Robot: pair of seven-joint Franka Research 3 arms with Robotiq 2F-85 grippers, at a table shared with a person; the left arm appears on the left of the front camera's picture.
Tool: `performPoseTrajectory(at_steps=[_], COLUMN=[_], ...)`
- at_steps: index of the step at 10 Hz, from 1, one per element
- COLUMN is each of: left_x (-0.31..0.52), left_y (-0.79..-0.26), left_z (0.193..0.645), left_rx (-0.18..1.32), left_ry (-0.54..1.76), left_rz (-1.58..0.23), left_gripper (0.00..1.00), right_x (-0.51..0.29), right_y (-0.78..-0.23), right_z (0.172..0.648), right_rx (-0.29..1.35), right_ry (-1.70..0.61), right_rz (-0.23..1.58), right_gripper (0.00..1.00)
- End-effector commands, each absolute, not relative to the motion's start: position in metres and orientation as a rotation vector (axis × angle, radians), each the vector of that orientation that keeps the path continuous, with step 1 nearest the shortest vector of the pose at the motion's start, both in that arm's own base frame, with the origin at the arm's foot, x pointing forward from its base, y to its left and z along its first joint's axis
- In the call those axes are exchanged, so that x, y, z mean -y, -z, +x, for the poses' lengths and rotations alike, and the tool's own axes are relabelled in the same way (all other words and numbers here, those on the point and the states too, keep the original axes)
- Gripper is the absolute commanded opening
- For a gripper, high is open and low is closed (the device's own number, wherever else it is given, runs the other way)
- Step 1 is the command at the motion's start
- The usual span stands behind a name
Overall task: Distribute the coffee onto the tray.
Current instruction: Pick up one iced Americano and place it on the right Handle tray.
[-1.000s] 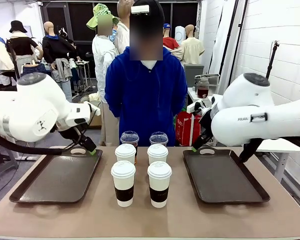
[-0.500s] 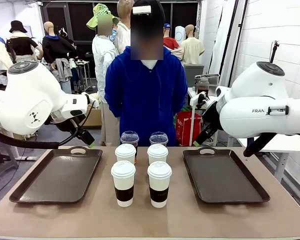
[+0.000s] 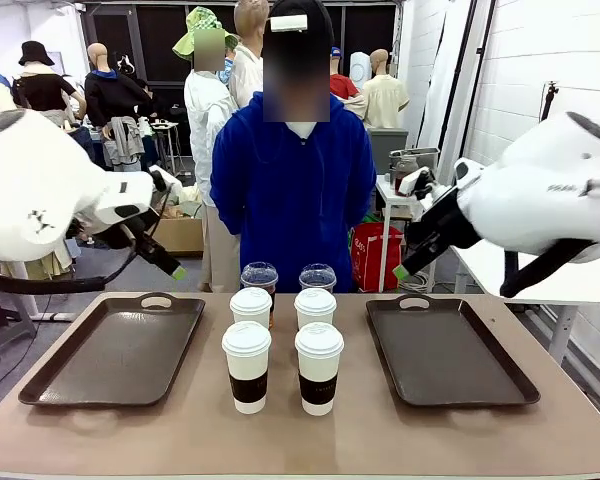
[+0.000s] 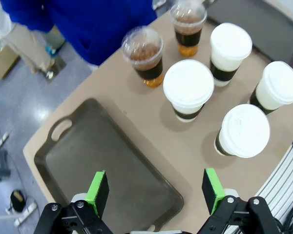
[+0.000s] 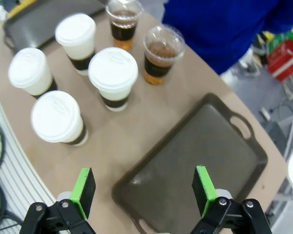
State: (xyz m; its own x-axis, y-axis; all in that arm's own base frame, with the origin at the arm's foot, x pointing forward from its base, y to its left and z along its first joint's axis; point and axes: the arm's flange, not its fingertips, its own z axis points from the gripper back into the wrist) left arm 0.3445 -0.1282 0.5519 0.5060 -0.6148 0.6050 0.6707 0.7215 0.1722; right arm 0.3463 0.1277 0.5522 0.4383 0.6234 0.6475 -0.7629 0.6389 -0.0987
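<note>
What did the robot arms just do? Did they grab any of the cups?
No cup was grabbed. Both arms lifted: the left gripper and the right gripper rose a little higher above the table. Both are open and empty. The four paper cups, the two clear cups, the left tray, the right tray and the person stayed put.

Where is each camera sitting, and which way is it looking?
Front view: at the robot's edge of the table, facing the person across it; both arms show, with left end effector and right end effector.
Left wrist view: on the left wrist, looking down at the left tray and cups; its open fingers show.
Right wrist view: on the right wrist, looking down at the right tray; its open fingers show.
Shared: both wrist views see all six cups.
</note>
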Motion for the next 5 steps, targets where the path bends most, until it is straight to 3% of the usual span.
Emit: performPoseTrajectory(at_steps=[1,5], left_x=[0.105,0.085], left_y=[-0.544,-0.533], left_z=[0.332,0.322], left_rx=[0.808,0.885], left_ry=[0.887,0.865], left_rz=[-0.238,-0.356], left_gripper=[1.00,1.00], right_x=[-0.109,-0.104], right_y=[-0.550,-0.545], right_z=[0.344,0.354], right_rx=[0.729,0.778], right_ry=[-0.972,-1.020], right_rz=[0.375,0.520], right_gripper=[1.00,1.00])
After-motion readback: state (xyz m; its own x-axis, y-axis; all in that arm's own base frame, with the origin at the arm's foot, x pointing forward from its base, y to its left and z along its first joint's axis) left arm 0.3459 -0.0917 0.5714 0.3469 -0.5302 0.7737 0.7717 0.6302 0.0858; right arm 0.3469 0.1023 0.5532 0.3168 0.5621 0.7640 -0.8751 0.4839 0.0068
